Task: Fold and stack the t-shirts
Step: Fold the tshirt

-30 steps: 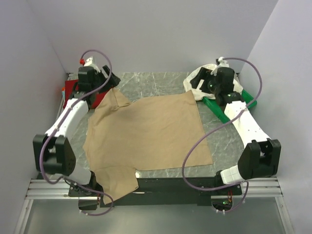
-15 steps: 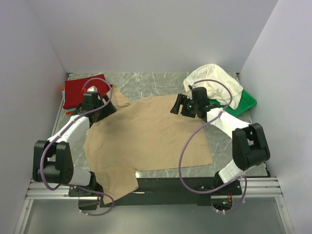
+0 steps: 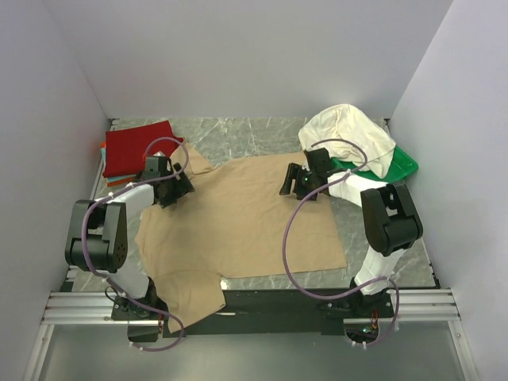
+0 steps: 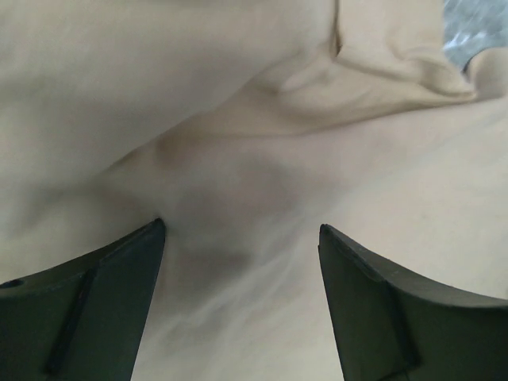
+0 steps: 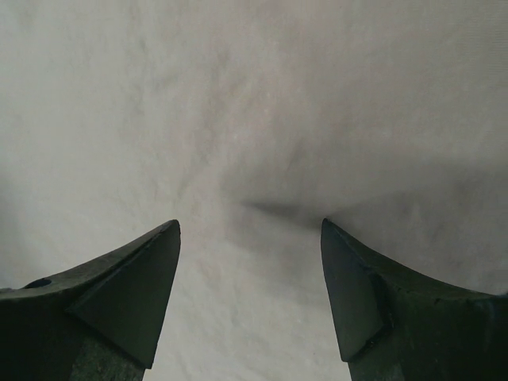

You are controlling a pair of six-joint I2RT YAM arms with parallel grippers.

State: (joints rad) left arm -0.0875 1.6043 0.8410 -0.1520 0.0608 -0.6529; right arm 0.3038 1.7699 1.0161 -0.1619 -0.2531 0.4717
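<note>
A tan-beige t-shirt (image 3: 238, 222) lies spread flat across the table, one sleeve hanging over the front edge. My left gripper (image 3: 178, 190) is open, low over its far left sleeve and shoulder; the left wrist view shows tan cloth (image 4: 238, 159) between the spread fingers (image 4: 103, 302). My right gripper (image 3: 287, 184) is open, low over the shirt's far right part; the right wrist view shows pale cloth (image 5: 254, 119) between its fingers (image 5: 127, 294). A deep red folded shirt (image 3: 136, 148) lies at the far left. A cream-white shirt (image 3: 349, 133) is heaped at the far right.
A green plastic tray (image 3: 401, 163) sits under the cream-white heap at the far right. Thin orange and teal edges (image 3: 105, 148) show under the red shirt. Grey walls close in the back and both sides of the marble table (image 3: 238, 135).
Both arms have swung down from the far corners onto the tan shirt. The left gripper left the red shirt's spot; the right gripper left the cream-white heap. Both now hover low and open over the cloth.
</note>
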